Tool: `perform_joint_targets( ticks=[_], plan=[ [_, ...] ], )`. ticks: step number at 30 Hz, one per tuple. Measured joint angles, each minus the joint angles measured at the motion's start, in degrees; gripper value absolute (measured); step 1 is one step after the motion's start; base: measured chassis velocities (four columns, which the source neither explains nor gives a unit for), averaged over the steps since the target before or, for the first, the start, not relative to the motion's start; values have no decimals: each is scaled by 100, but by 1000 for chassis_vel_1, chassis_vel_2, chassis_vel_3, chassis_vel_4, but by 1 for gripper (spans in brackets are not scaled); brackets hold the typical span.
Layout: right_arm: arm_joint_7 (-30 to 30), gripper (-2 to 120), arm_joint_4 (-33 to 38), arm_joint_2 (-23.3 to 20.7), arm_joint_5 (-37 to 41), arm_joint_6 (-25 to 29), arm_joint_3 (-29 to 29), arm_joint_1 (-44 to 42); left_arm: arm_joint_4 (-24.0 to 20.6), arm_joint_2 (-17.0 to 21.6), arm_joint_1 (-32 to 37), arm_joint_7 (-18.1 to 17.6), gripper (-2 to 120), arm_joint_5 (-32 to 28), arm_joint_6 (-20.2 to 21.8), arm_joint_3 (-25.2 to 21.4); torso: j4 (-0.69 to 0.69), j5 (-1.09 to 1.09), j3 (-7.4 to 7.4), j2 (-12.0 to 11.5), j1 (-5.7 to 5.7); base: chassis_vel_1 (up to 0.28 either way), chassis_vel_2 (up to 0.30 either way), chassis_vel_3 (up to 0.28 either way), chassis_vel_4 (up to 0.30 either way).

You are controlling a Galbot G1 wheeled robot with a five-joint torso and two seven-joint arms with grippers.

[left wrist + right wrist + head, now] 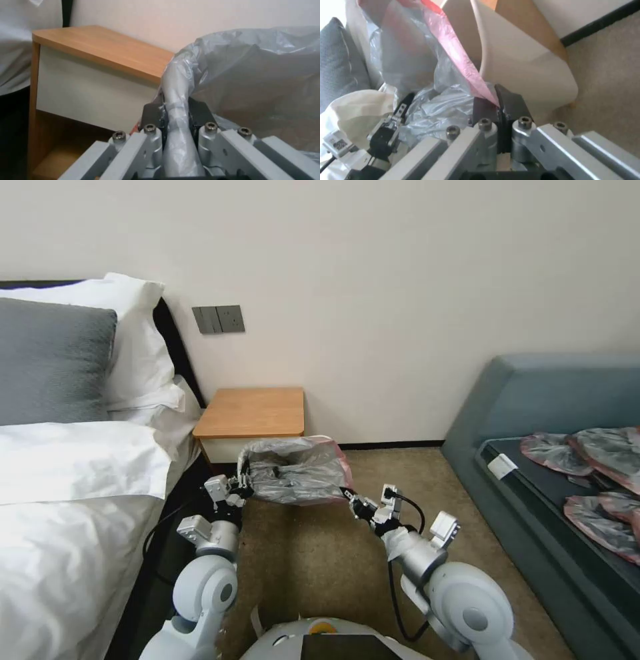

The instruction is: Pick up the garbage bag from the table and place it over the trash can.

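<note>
I see the tabletop against the wall, with the bed on its left. The bag hangs just in front of the tabletop, above the floor, stretched between my two tools. My left tool is clamped on the bag's left edge, and my right tool on its right edge. A sofa stands far to the right, with more bags lying on it.
</note>
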Motion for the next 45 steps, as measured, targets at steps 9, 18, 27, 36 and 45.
perform_joint_targets(
  ticks=[9,18,27,36,45],
  plan=[
    [-211,18,-4,-16,-507,-31,-39,-220,22,-26,-37,-24,7,-52,28,-23,-1,0,0,0,0,0,0,0,0],
    [-817,52,-6,-147,-965,80,-34,-430,100,-124,-86,-168,7,-62,83,-157,-1,0,0,0,0,0,0,0,0],
    [-1399,80,-6,-152,-1588,404,64,-465,102,-118,-33,-185,7,-57,111,-223,0,0,0,0,0,0,0,0,0],
    [-2362,100,-8,-232,-2320,1366,138,74,53,-87,-18,-187,7,-134,145,-307,0,0,0,0,0,0,0,0,0],
    [-3068,100,-831,72,-2727,1710,-132,1163,-50,-58,77,-171,7,-240,153,-287,1,0,0,0,0,0,0,0,0]
  ],
)
